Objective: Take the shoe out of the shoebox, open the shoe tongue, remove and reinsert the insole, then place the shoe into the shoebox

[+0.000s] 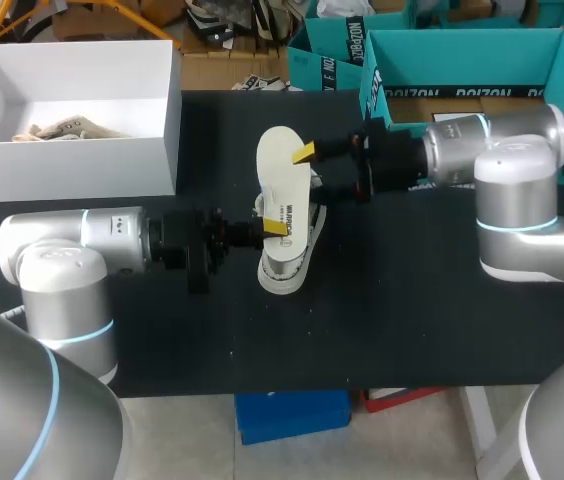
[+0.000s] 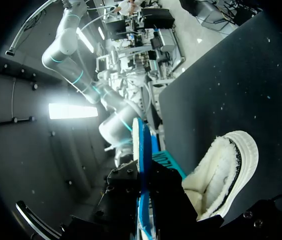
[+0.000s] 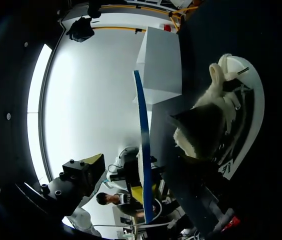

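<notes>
A white insole (image 1: 282,185) with a blue underside hangs flat above the white fleece-lined shoe (image 1: 284,272), which lies at the table's middle. My left gripper (image 1: 267,228) is shut on the insole's near end. In the left wrist view the insole (image 2: 140,145) runs edge-on out of that gripper (image 2: 142,192), with the shoe (image 2: 226,170) beside it. My right gripper (image 1: 307,160) stands open at the insole's far half, one yellow tip over its edge. In the right wrist view the insole (image 3: 143,145) is edge-on, well apart from a yellow finger (image 3: 92,164), and the shoe (image 3: 221,115) lies beyond.
The white shoebox (image 1: 157,120) stands open at the back left with the other shoe inside. Teal boxes (image 1: 462,55) stand along the back right edge, behind my right arm. Black tabletop lies bare in front of the shoe.
</notes>
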Robot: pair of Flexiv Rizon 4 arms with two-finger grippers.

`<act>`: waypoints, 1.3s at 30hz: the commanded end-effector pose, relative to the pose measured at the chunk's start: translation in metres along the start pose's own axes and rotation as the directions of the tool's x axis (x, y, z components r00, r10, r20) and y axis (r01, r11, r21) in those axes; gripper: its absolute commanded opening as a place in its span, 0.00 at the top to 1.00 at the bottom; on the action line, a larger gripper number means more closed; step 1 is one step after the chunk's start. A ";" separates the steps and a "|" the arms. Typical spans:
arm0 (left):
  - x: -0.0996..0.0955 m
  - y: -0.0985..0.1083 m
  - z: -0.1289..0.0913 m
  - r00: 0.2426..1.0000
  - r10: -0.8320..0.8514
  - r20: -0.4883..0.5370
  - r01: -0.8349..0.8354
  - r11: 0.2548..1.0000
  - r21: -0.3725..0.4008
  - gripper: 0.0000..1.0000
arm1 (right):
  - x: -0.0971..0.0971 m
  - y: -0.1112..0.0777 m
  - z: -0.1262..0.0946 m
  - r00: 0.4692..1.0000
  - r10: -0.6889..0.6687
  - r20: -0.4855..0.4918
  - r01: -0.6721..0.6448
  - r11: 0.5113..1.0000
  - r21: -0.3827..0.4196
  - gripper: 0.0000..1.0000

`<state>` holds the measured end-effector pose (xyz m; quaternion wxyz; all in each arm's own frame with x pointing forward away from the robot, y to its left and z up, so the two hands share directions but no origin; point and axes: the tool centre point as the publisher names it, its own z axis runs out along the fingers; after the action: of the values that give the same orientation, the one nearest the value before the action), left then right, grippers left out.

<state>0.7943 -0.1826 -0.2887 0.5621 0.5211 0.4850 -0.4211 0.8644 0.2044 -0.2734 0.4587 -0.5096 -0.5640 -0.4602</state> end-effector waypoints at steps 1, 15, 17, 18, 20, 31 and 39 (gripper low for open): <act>0.000 -0.002 0.001 1.000 0.003 -0.005 -0.003 1.000 -0.005 1.00 | -0.004 0.003 0.004 1.000 0.005 0.000 -0.005 1.000 0.012 0.31; 0.000 -0.002 0.001 1.000 0.003 -0.005 -0.003 1.000 -0.005 1.00 | -0.010 0.006 0.015 0.999 0.034 0.033 -0.035 0.998 0.049 1.00; 0.000 -0.002 0.001 1.000 0.003 -0.005 -0.003 1.000 -0.005 1.00 | -0.010 0.006 0.015 0.999 0.034 0.033 -0.035 0.998 0.049 1.00; 0.000 -0.002 0.001 1.000 0.003 -0.005 -0.003 1.000 -0.005 1.00 | -0.010 0.006 0.015 0.999 0.034 0.033 -0.035 0.998 0.049 1.00; 0.000 -0.002 0.001 1.000 0.003 -0.005 -0.003 1.000 -0.005 1.00 | -0.010 0.006 0.015 0.999 0.034 0.033 -0.035 0.998 0.049 1.00; -0.011 0.000 -0.015 0.960 -0.066 -0.272 0.071 0.997 0.009 0.00 | -0.010 0.006 0.015 0.999 0.034 0.033 -0.035 0.998 0.049 1.00; -0.020 -0.005 -0.032 0.787 -0.044 -0.616 0.090 0.995 0.044 0.00 | -0.010 0.006 0.015 0.999 0.034 0.033 -0.035 0.998 0.049 1.00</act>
<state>0.7860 -0.1609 -0.2820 0.4583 0.5712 0.5745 -0.3656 0.8693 0.2169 -0.2844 0.4701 -0.5150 -0.5738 -0.4297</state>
